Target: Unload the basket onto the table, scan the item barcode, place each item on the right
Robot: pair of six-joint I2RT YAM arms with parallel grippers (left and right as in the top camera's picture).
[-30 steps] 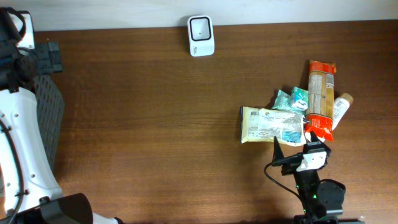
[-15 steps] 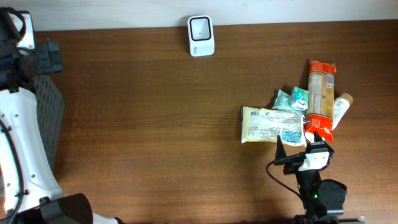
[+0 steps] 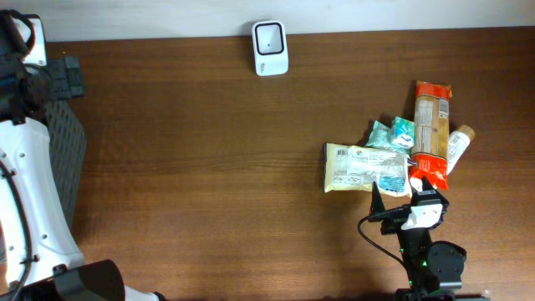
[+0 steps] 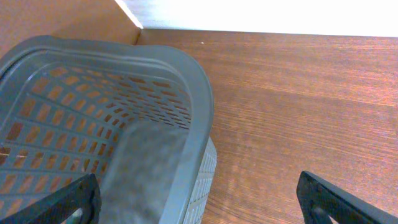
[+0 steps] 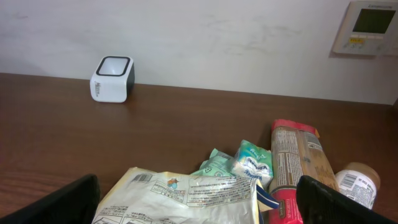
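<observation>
yellow bag (image 5: 180, 196) | barcode (image 5: 142, 178) faces up | wording too small to read

Overhead looks straight down; left wrist hangs close over the basket (image 4: 200, 93); right wrist, low, shares the scanner (image 5: 112, 79) with overhead.

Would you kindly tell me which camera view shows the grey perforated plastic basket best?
The left wrist view: the grey perforated plastic basket fills its left half, with the rim and slotted walls clear. Overhead shows only a strip of it at the left edge; the right wrist view shows none.
</observation>
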